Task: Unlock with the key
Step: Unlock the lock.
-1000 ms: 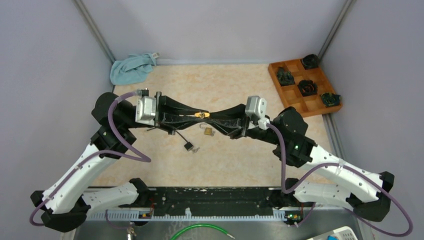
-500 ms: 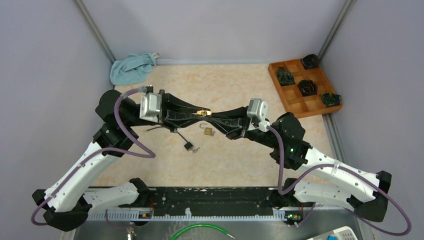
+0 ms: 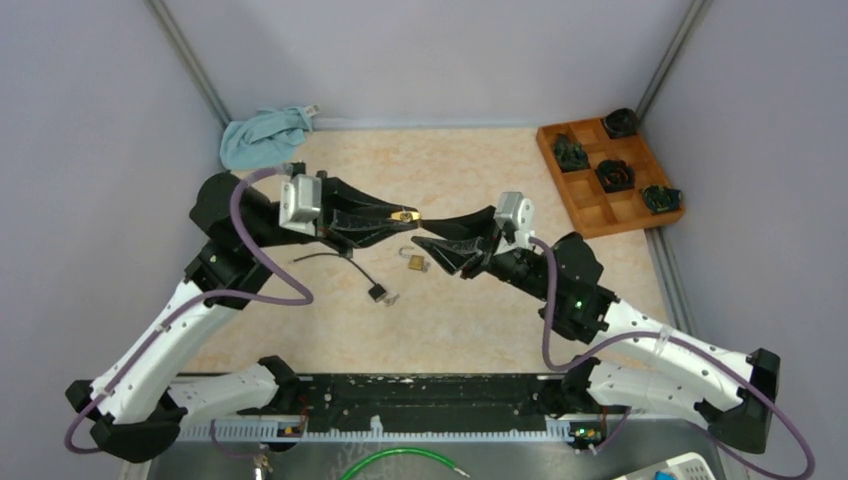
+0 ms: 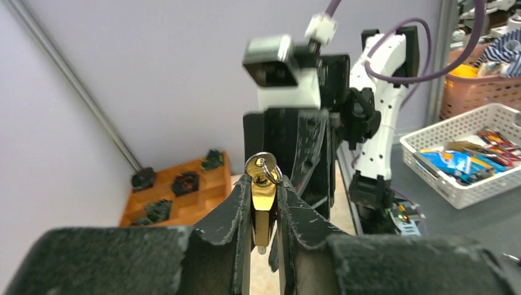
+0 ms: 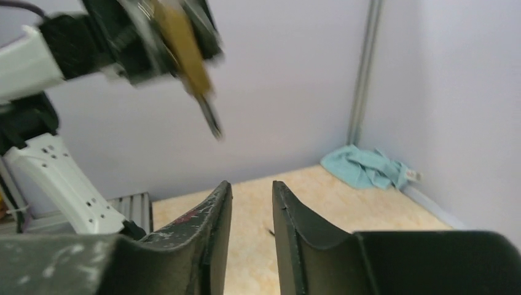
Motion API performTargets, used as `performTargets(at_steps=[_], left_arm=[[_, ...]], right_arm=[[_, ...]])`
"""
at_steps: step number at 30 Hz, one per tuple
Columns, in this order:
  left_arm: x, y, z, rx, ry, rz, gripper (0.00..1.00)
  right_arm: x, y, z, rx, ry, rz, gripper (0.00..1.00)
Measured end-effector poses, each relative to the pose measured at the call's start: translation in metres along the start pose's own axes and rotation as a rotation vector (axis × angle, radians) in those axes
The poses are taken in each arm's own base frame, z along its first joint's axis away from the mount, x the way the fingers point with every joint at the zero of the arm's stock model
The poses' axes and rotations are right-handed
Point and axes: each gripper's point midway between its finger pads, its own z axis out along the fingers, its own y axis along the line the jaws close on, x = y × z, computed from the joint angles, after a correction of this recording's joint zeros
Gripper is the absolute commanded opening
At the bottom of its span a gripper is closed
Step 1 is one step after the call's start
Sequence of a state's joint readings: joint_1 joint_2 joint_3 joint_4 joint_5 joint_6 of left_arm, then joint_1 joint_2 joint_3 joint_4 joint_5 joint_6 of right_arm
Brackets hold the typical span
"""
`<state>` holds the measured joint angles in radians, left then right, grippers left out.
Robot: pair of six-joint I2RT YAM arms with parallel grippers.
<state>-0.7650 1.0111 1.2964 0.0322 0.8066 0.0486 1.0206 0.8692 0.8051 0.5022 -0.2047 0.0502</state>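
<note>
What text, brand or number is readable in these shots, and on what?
None legible.
Brass padlock with a key in it, in the left gripper: no stamp readable.
Small brass padlock: too small.
White tag on the light-blue cloth: too small.
Coloured packets in the white mesh basket: print blurred.

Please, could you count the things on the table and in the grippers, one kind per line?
Blue cloth: 1
Wooden tray: 1
Dark pieces in the tray: 4
Brass padlock: 1
Small black item, likely a lock: 1
Brass padlock with a key in it, held in the left gripper: 1
Total: 9
</note>
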Motion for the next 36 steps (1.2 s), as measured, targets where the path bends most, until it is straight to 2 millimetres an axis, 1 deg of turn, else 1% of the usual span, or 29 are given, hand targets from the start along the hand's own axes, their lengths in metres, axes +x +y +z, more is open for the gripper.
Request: performTargets(at_steps=[3,6,8,10,13,15,16,18,20,22,24,26,30,31,34,36], left_arm=[[-0.021,0.000,-0.006,-0.018,-0.051,0.060,0.00],[-0.034,-0.002,-0.011,-0.026,-0.076,0.127,0.00],[-0.037,0.000,-0.013,-0.042,-0.075,0.188,0.00],[-0.033,0.008,-0.015,-0.074,-0.054,0.248,0.00],[-0.014,0.023,-0.018,-0.138,0.012,0.304,0.00],[0.006,0.035,-0.020,-0.178,0.077,0.325,0.00],[0.016,0.039,-0.022,-0.195,0.108,0.327,0.00],[0.037,0.048,-0.025,-0.223,0.174,0.333,0.00],[0.058,0.054,-0.029,-0.245,0.244,0.325,0.00],[0.072,0.059,-0.033,-0.263,0.294,0.312,0.00],[0.082,0.062,-0.037,-0.278,0.332,0.308,0.00],[0.087,0.063,-0.039,-0.287,0.355,0.306,0.00],[0.091,0.065,-0.041,-0.291,0.375,0.310,0.00],[0.093,0.066,-0.043,-0.298,0.384,0.311,0.00],[0.097,0.068,-0.044,-0.301,0.398,0.308,0.00],[0.100,0.068,-0.044,-0.301,0.410,0.304,0.00]], right_arm=[[0.018,-0.014,-0.006,0.058,0.077,0.008,0.44],[0.028,-0.019,-0.014,0.090,0.137,0.010,0.44],[0.022,-0.021,-0.017,0.108,0.149,0.011,0.42],[0.006,-0.022,-0.017,0.122,0.136,0.009,0.39],[-0.029,-0.023,-0.012,0.131,0.086,0.016,0.39],[-0.054,-0.022,-0.006,0.129,0.052,0.026,0.38],[-0.062,-0.021,-0.004,0.127,0.037,0.029,0.36],[-0.075,-0.020,0.001,0.120,0.017,0.041,0.33],[-0.081,-0.018,0.007,0.106,0.011,0.054,0.31],[-0.075,-0.017,0.010,0.100,0.030,0.062,0.29],[-0.062,-0.019,0.015,0.100,0.067,0.071,0.28],[-0.046,-0.022,0.021,0.106,0.114,0.078,0.26],[0.002,-0.030,0.029,0.130,0.246,0.088,0.22],[0.010,-0.031,0.030,0.135,0.268,0.088,0.22],[0.024,-0.034,0.031,0.145,0.310,0.086,0.21],[0.027,-0.035,0.031,0.150,0.316,0.080,0.21]])
